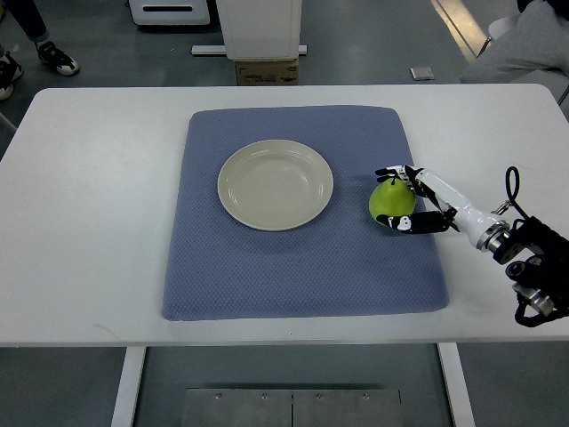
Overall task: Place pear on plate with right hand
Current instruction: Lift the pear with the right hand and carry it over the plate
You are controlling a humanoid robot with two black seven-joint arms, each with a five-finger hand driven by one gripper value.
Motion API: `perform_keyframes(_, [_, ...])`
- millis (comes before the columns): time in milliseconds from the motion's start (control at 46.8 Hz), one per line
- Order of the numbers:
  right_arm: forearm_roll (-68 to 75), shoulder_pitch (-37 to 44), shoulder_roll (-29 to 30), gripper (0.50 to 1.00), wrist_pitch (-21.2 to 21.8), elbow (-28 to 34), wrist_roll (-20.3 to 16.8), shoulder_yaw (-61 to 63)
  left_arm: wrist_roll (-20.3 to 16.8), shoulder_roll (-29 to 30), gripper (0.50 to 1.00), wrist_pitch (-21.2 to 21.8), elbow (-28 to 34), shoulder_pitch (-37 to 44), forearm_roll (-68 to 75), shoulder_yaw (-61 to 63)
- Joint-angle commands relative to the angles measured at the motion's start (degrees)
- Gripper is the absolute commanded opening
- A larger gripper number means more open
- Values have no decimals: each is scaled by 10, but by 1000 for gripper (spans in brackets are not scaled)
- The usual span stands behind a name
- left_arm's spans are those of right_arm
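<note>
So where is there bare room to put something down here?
The plate is bare. The mat is free left of and below it. The table is bare left of the mat. It is crowded at the mat's right edge: right hand around the pear.

Top view. The plate (276, 184) lay empty on the blue mat (302, 267), its whole rim open to approach. Between the plate's right edge and the pear (391, 203) ran a narrow strip of bare mat with nothing standing in it. The right hand (420, 197) reached in from the right edge, its fingers around the pear, filling the mat's right margin. The table (89, 222) to the left of the mat and along the near edge was bare. At the far corners, beyond the table, a person's shoes (55, 58) and a grey sleeve (524, 44) showed.
</note>
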Motion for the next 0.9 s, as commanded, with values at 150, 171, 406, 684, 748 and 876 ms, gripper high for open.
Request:
perform_keyframes(150, [7,18,-4,500,1,-2,0,7,0,0,1000,0,0,0,0,0])
perform_keyframes(171, [9,25,-5,500,1,-3,0,8,0,0,1000,0,0,0,0,0])
perform_keyframes(406, [15,83,-26,500,8,-6,0,8,0,0,1000,0,0,0,0,0])
perform_keyframes(684, [17,109,-14,500,12,-6,0,7,0,0,1000,0,0,0,0,-1])
perform_keyframes(748, [18,112,5,500,12,-7,0,7,0,0,1000,0,0,0,0,0])
perform_keyframes(876, [18,113,51,500,12,-10,-3,7,0,0,1000,0,0,0,0,0])
